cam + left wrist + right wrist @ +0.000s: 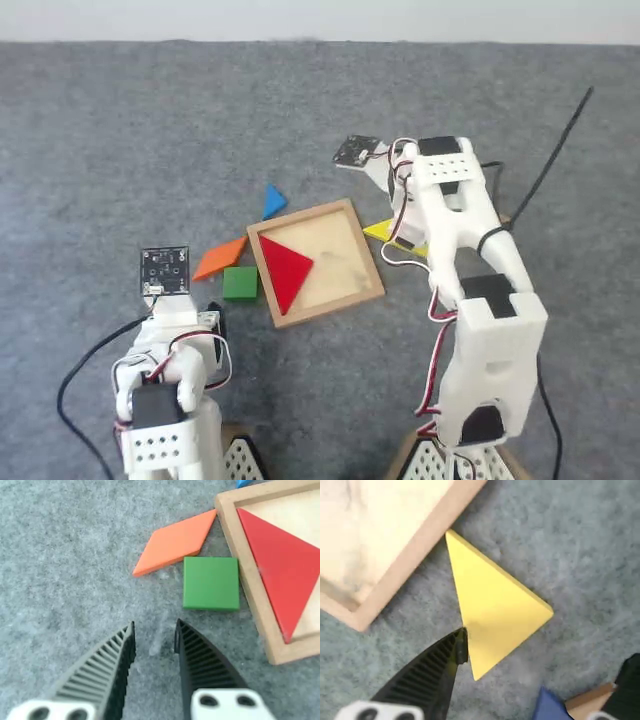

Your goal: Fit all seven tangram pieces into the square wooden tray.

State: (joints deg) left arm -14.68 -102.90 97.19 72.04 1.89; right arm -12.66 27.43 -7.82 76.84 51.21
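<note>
Grey carpet point(120, 130) covers the table. The wooden tray point(298, 216) (red triangle point(285, 270) inside) lies mid-carpet. The left gripper point(155, 630) hangs narrowly parted near the green square point(211, 582), and the right gripper point(545, 665) is spread wide astride the yellow triangle point(495, 610).

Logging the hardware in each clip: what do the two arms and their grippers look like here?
The left arm and right arm are white, blocky plastic with black motors, thin red, white and black wires looped at the joints, and a black cable trailing off each. Each wrist bears a small dark square camera board. The fingers are black, pointed and ridged.
</note>
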